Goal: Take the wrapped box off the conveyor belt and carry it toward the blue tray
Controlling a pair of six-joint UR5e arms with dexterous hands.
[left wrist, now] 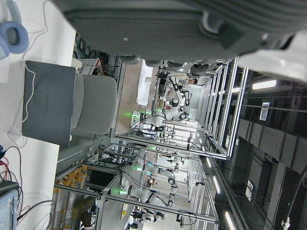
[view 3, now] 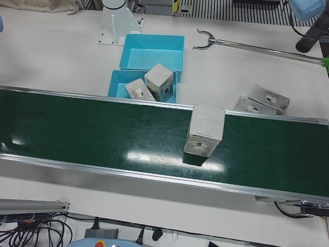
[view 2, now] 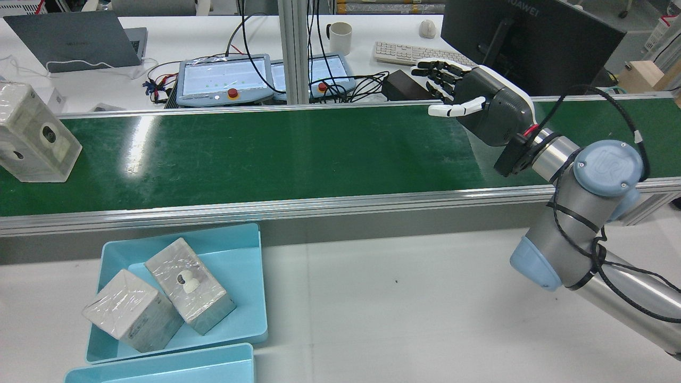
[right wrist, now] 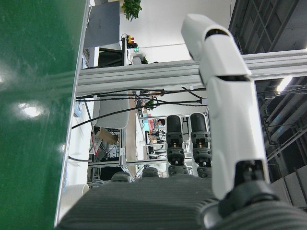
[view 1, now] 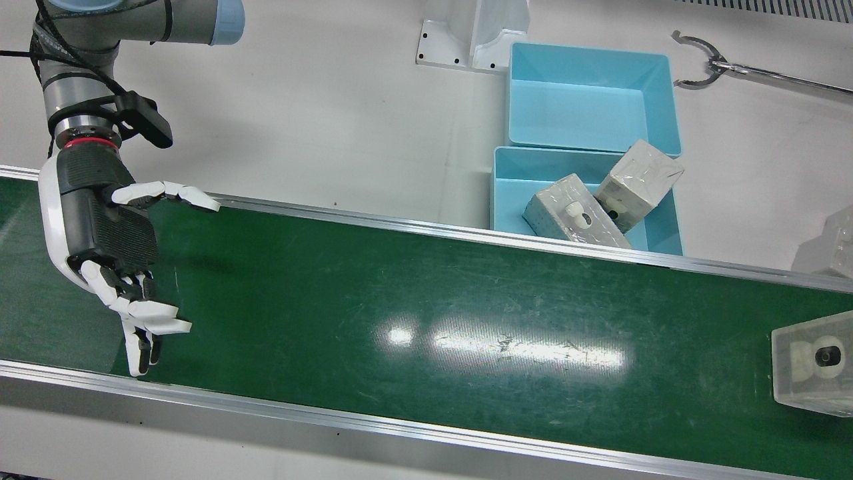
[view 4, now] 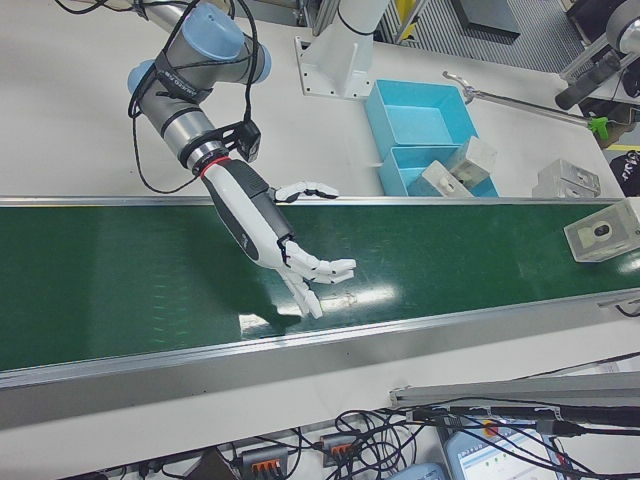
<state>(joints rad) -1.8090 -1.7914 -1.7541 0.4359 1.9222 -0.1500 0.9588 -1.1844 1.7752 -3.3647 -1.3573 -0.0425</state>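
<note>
My right hand (view 1: 106, 233) hangs over the green conveyor belt (view 1: 413, 293) with fingers spread wide, holding nothing. The wrapped box (view 2: 32, 135) sits far down the belt. Two boxes lie in the blue tray (view 2: 242, 287). I cannot tell how my left hand is.

Belt (view 1: 426, 300): dark green, silver rails. Tray (view 1: 593, 100): light blue. Wrapped box (view 3: 204, 129): pale grey under clear film, white round print on its face. Right hand (view 1: 110, 233): black palm, white fingers (view 1: 166, 193). Desk (view 1: 320, 113): white.
</note>
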